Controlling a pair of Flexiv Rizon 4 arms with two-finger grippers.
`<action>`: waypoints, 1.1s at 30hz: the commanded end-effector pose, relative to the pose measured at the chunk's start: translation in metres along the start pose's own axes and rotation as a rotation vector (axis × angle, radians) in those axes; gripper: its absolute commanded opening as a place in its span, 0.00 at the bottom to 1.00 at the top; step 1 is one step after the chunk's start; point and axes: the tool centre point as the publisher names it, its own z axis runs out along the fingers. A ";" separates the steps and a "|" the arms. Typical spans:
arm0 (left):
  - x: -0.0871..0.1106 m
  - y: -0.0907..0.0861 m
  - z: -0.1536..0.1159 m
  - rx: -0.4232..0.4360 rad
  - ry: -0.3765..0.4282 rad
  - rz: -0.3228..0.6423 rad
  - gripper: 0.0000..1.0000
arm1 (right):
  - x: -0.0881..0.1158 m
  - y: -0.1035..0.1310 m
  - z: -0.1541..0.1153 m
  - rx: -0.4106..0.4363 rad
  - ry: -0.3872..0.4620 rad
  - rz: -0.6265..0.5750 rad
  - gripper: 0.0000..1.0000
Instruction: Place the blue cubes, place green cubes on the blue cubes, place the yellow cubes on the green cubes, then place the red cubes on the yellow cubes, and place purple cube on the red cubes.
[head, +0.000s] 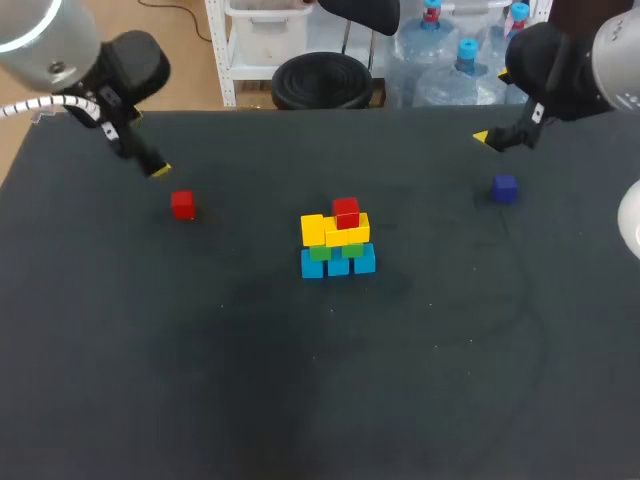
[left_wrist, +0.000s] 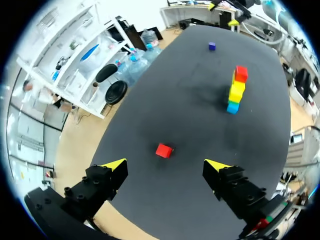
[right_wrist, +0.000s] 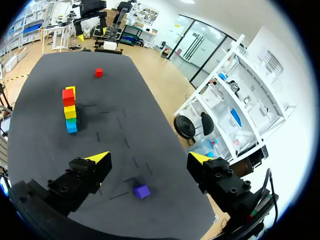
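So far the stack (head: 337, 240) in the middle of the bench (head: 300, 400) looks most of the way up. It has blue cubes (head: 338, 264) at the bottom, green cubes (head: 335, 252) on those, yellow cubes (head: 333, 231) above, and one red cube (head: 346, 212) on top. A second red cube (head: 182, 204) lies loose on the bench, well apart from the stack on the left arm's side. The purple cube (head: 504, 188) sits alone on the right arm's side. The left hand (left_wrist: 167, 166) hangs released and empty, with the loose red cube just ahead of its spread fingers. The right hand (right_wrist: 148, 158) is also released and empty, the purple cube lying near it, untouched. By my reckoning the loose red cube goes up next, then the purple one as the cap.
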 end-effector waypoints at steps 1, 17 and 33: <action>-0.003 0.006 0.025 0.043 0.013 0.042 1.00 | -0.001 0.004 0.000 0.093 0.006 0.001 1.00; 0.032 0.020 0.091 0.169 0.079 0.137 1.00 | -0.001 0.004 0.000 0.093 0.006 0.001 1.00; 0.021 0.009 0.121 0.304 0.077 0.303 1.00 | -0.001 0.004 0.000 0.093 0.006 0.001 1.00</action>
